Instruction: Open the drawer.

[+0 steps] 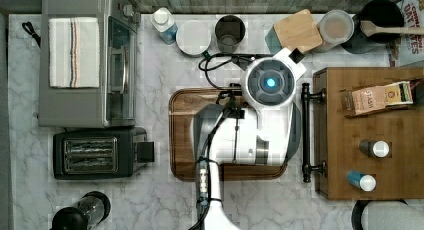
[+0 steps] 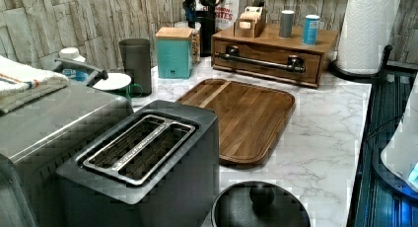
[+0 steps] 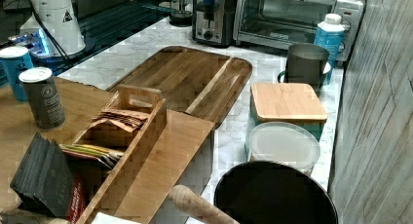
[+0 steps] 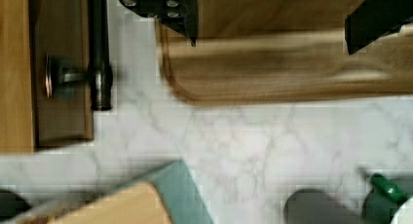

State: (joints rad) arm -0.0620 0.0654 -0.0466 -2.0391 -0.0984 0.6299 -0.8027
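Note:
The drawer (image 2: 265, 64) is a bamboo-coloured front set in a low wooden box, and it looks flush with the box. Its black bar handle (image 2: 261, 62) runs across the front; in the top view the handle (image 1: 306, 135) faces the top view's left. My arm (image 1: 250, 130) hangs over the brown tray (image 1: 182, 135), its wrist near the handle's far end. In the wrist view my gripper (image 4: 270, 17) is open above the tray's corner (image 4: 292, 63), with one handle end (image 4: 100, 48) and the drawer front (image 4: 63, 107) off to one side. Nothing is between the fingers (image 4: 165, 9).
On the box stand a tea holder (image 1: 380, 97) and two small bottles (image 1: 375, 149). A teal canister with a wooden lid (image 1: 295, 31), a grey cup (image 1: 230, 32) and a jar (image 1: 335, 27) line the back. A toaster (image 1: 97, 152) and toaster oven (image 1: 85, 60) sit at the top view's left.

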